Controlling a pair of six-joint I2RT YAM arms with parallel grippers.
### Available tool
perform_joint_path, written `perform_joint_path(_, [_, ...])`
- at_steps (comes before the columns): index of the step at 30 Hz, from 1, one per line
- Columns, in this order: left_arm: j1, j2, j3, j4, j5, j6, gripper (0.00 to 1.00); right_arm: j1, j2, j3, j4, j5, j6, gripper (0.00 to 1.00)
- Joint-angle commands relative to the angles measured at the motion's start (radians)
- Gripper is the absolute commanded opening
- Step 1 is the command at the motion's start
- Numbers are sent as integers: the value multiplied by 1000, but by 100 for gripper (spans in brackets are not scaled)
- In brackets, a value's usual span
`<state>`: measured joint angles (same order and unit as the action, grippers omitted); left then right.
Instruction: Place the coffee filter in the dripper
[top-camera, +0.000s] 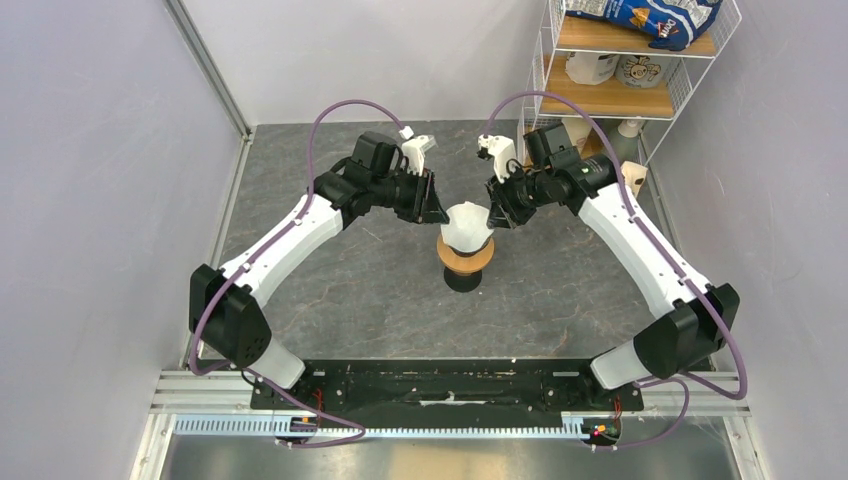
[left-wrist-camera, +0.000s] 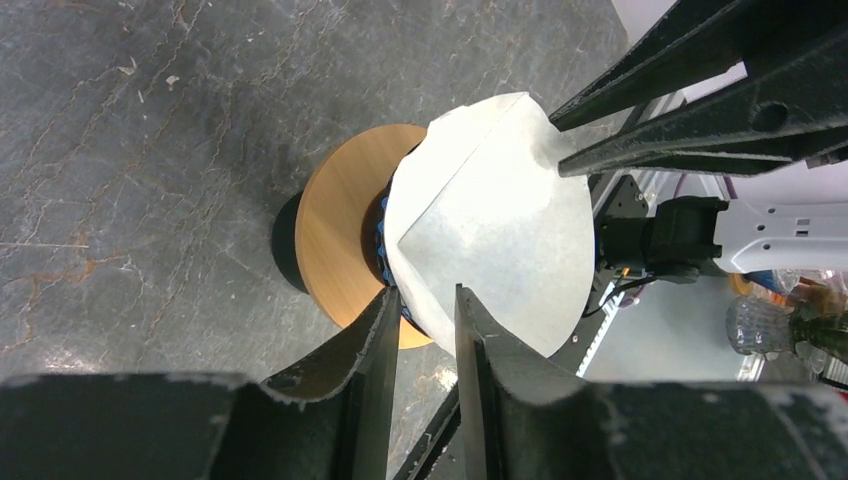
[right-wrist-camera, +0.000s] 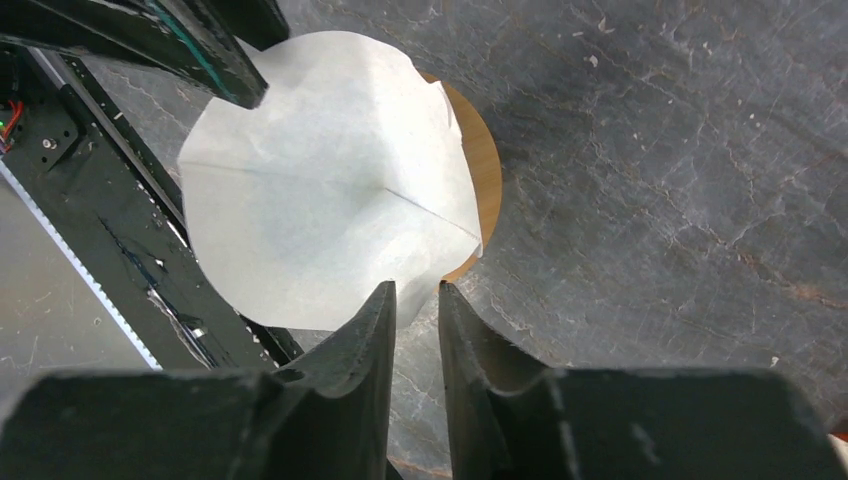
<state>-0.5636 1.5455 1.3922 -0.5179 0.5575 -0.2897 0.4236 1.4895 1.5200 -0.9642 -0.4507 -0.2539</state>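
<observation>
The white paper coffee filter (top-camera: 467, 226) sits point-down in the dark-blue dripper, of which only a ribbed sliver (left-wrist-camera: 382, 240) shows under the paper. The dripper rests on a flat orange ring (top-camera: 465, 260). My left gripper (top-camera: 437, 208) is at the filter's left rim and my right gripper (top-camera: 495, 212) at its right rim. In the left wrist view the left gripper (left-wrist-camera: 425, 292) has its jaws narrowly apart, with the filter (left-wrist-camera: 490, 220) edge between the tips. In the right wrist view the right gripper (right-wrist-camera: 415, 285) is also narrowly apart at the filter (right-wrist-camera: 320, 190) rim.
The orange ring (left-wrist-camera: 335, 235) sits on a dark vessel (top-camera: 463, 281) on the grey stone table. A wire shelf (top-camera: 640, 70) with bottles and a snack bag stands at the back right. Grey walls close in both sides.
</observation>
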Motion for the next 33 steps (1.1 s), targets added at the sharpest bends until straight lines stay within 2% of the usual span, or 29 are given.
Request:
perform_joint_path(1, [-6, -32, 45, 38, 43, -5, 37, 4, -53, 49, 30, -25, 18, 33])
perform_joint_path(8, [7, -79, 18, 79, 46, -32, 63, 0, -126, 20, 81, -33, 51, 49])
perform_joint_path(13, [55, -152, -43, 189, 55, -108, 80, -28, -200, -30, 118, -45, 91, 75])
perform_joint_path(18, [144, -212, -76, 202, 34, -133, 85, -64, -318, -152, 157, -44, 129, 91])
perform_joint_path(26, [302, -258, -138, 219, 16, -200, 86, -66, -548, -513, 336, -72, 86, 92])
perform_joint_path(30, [340, -261, -145, 217, 2, -223, 86, -66, -637, -680, 487, -73, 78, 91])
perform_joint_path(33, [351, -264, -144, 217, 0, -218, 86, -67, -644, -756, 561, -71, 66, 89])
